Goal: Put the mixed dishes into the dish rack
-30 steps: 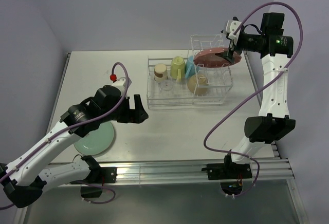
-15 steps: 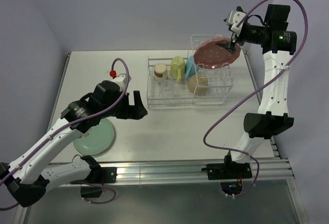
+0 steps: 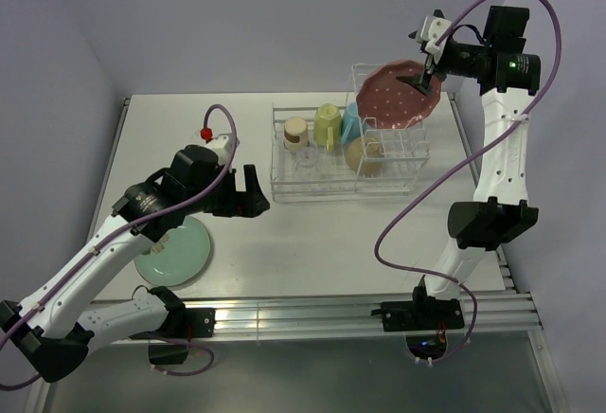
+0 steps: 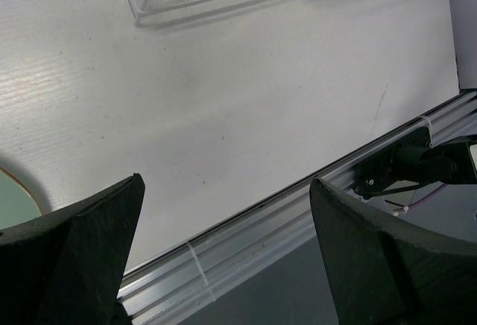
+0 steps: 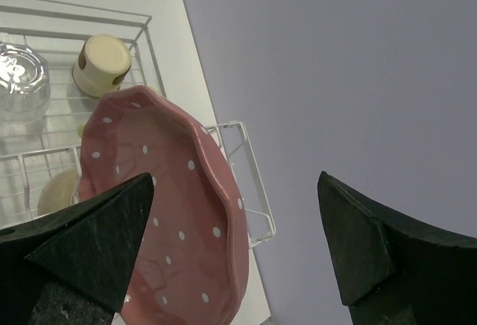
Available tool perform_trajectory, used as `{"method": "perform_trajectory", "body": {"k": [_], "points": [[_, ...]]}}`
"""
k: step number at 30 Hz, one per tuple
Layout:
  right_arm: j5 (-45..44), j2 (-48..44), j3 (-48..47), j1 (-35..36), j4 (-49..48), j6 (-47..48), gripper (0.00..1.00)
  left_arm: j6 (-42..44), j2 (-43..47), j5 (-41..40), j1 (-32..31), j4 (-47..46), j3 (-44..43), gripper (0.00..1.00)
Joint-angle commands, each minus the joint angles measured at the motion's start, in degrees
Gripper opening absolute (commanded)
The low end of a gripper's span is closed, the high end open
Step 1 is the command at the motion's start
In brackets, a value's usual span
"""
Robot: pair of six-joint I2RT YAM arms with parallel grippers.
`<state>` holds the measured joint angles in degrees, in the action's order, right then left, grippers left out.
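White tabletop (image 3: 312, 238), my entry: pink scalloped plate (image 5: 171, 213), white-dotted, leaning in wire rack (image 3: 341, 193) at two o'clock; right gripper (image 3: 421, 83) and left gripper (image 4: 225, 183) both gaping wide, empty.

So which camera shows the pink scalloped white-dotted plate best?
Right wrist: the pink scalloped white-dotted plate is close, rim and dots clear. Top external shows it small, tilted at the white wire rack. Left wrist misses it.
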<state>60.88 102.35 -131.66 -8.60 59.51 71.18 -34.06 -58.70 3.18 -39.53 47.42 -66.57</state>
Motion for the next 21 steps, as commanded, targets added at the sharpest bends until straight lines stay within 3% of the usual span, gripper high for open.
{"method": "perform_trajectory", "body": {"k": [1, 6, 8, 9, 10, 11, 12, 13, 15, 17, 21], "points": [[3.54, -3.02, 0.16, 0.6, -1.5, -0.6, 0.98, 0.84, 0.78, 0.78, 0.42, -2.5, -0.24, 0.99], [6.43, -7.68, 5.26, 2.62, -5.7, -4.8, 0.97, -1.61, -0.53, -0.54, 3.48, -2.51, 0.21, 0.99], [7.75, -11.98, 12.16, 3.76, -11.49, -13.55, 0.97, -2.58, -1.42, -2.9, 5.15, -0.24, -0.31, 0.99], [9.33, -13.91, 15.78, 5.51, -20.48, -17.44, 0.97, -3.8, -2.38, -5.0, 6.9, 1.08, -0.67, 0.99], [9.52, -18.28, 19.73, 6.74, -26.92, -27.22, 0.97, -4.34, -2.91, -6.85, 7.88, 2.58, -1.19, 0.99], [9.0, -20.41, 28.47, 8.23, -33.25, -32.02, 0.97, -4.87, -3.35, -8.79, 8.93, 5.72, -2.16, 0.99], [6.82, -22.69, 32.74, 10.6, -45.23, -35.89, 0.97, -6.09, -4.05, -12.81, 10.94, 7.58, -2.69, 0.99], [5.92, -26.2, 36.26, 14.45, -51.01, -43.76, 0.98, -6.8, -4.41, -14.94, 11.83, 9.34, -3.21, 0.99], [3.91, -28.07, 41.91, 18.25, -58.23, -47.86, 0.99, -8.46, -4.32, -18.28, 15.07, 12.85, -3.57, 0.99], [2.14, -28.96, 43.41, 24.22, -58.81, -51.93, 1.0, -9.87, -3.36, -18.65, 17.37, 13.75, -1.65, 0.99], [-9.26, -29.83, 42.44, 36.35, -48.61, -48.32, 1.0, -14.71, 0.86, -16.98, 26.33, 11.91, 3.1, 0.99]]}}
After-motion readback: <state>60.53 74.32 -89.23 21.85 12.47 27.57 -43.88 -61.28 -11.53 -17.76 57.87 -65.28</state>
